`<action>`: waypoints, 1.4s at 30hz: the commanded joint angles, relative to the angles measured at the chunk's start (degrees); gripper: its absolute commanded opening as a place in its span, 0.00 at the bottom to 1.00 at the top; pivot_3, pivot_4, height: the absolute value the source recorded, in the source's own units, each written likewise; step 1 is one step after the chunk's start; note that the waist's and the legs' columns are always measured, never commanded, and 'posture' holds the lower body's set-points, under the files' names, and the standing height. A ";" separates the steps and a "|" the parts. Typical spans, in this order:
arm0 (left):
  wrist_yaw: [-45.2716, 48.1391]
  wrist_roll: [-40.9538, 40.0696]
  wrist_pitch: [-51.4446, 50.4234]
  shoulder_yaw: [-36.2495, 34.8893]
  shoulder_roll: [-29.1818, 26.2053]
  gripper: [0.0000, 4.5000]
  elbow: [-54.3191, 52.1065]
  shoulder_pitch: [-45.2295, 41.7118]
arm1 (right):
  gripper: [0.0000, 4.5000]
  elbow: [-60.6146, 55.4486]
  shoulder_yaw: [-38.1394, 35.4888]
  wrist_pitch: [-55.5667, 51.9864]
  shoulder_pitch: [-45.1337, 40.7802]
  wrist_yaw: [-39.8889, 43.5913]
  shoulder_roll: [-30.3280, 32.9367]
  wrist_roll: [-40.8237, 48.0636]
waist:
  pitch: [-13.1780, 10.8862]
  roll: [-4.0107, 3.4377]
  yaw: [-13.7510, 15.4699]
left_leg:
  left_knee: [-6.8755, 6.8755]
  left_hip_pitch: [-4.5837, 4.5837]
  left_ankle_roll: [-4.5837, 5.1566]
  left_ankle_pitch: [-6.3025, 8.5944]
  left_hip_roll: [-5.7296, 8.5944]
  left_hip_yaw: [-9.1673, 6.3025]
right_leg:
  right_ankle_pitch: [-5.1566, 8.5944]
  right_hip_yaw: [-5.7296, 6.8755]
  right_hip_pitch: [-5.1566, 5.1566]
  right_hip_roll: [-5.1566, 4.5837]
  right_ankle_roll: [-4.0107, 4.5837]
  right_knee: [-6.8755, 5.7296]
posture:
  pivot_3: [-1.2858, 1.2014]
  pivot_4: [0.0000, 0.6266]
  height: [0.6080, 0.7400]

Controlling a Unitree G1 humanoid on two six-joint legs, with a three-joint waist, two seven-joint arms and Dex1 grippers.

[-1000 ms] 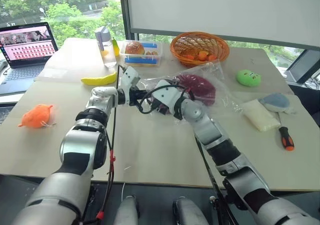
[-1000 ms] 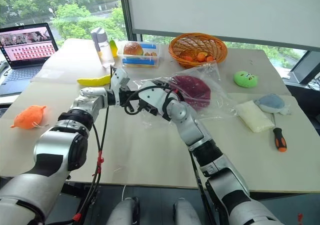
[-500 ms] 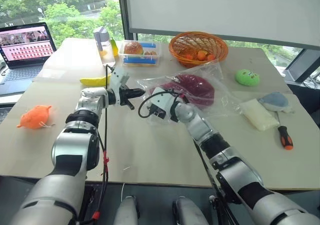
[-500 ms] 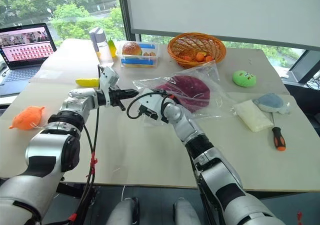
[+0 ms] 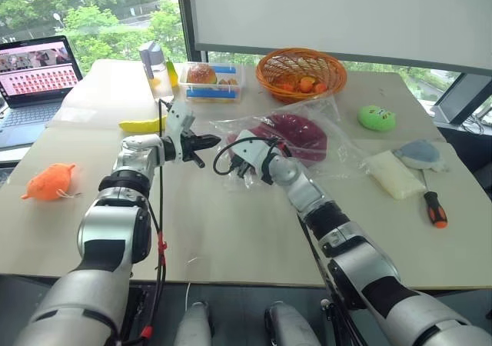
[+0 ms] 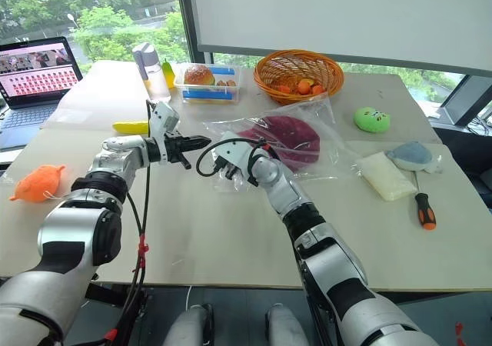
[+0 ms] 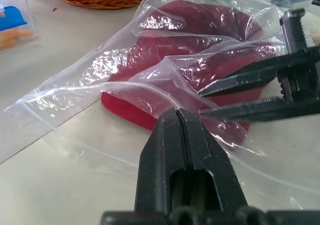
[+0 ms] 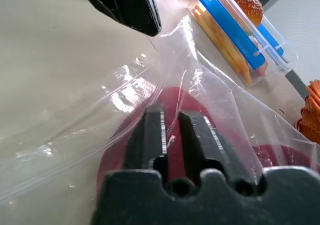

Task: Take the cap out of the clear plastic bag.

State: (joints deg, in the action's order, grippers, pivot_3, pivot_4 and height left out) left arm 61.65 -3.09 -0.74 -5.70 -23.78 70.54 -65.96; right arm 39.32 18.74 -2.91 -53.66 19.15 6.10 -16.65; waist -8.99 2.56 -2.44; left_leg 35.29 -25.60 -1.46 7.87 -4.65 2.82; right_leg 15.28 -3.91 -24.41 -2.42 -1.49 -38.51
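left eye view: beige table [image 5: 231,231] by window [image 5: 92,8]; left hand [image 5: 209,141] closed empty, right hand [image 5: 235,141] pinching clear plastic bag [image 5: 338,142].

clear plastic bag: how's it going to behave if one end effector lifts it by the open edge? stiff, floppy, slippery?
Likely floppy: the clear plastic bag is thin, wrinkled film that sags over the cap. Probably slippery, given its glossy sheen. Lifted by one edge, it would likely stretch and drag the cap along rather than hold its shape.
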 commanded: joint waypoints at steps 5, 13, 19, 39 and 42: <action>0.27 -0.86 0.15 -0.10 -1.17 0.00 -3.27 1.22 | 0.01 -1.70 -2.32 1.56 -2.10 0.28 -0.43 1.50 | 0.00 0.00 0.00 | 0.00 0.00 0.00 0.00 0.00 0.00 | 0.00 0.00 0.00 0.00 0.00 0.00 | 0.52 0.24 0.98; -0.45 0.61 1.22 1.11 -3.22 0.00 -2.87 3.95 | 0.01 -12.98 -5.41 -2.22 -1.23 4.04 1.35 4.79 | 0.00 -0.01 -0.03 | 0.00 0.00 0.00 0.00 0.00 0.00 | 0.00 0.00 0.00 0.00 0.00 -0.01 | 0.52 0.24 0.98; -1.50 0.57 1.58 1.06 -2.64 0.00 -2.07 4.54 | 0.01 -27.38 -8.42 -10.71 0.10 8.52 3.00 9.48 | 0.00 -0.01 0.01 | 0.00 -0.01 0.00 0.00 -0.01 -0.01 | 0.00 0.00 0.00 0.00 0.00 -0.02 | 0.52 0.24 0.98; 2.92 -5.06 -21.76 -1.45 -3.48 0.34 -5.21 7.43 | 0.00 -35.94 -8.30 -18.08 4.24 10.79 5.33 11.83 | 0.00 -0.01 -0.45 | -0.01 0.03 0.00 0.00 -0.01 -0.01 | 0.00 0.00 -0.02 0.01 0.00 -0.05 | 0.52 0.24 0.98; 3.24 -6.92 -26.74 -2.22 -3.25 0.57 -7.97 8.98 | 0.00 -35.75 -8.20 -17.88 4.10 10.93 5.38 11.93 | 0.00 -0.01 -0.02 | 0.00 0.03 0.00 0.00 0.00 -0.01 | 0.00 0.00 0.00 0.00 0.00 -0.05 | 0.52 0.24 0.98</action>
State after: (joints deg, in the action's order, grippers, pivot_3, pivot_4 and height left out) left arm 64.41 -8.16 -23.84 -6.99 -26.99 65.55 -57.85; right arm 6.13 10.82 -21.41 -48.77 30.16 11.33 -5.45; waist -8.99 2.55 -2.46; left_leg 35.30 -25.57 -1.46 7.87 -4.65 2.80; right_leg 15.28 -3.90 -24.38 -2.43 -1.49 -38.56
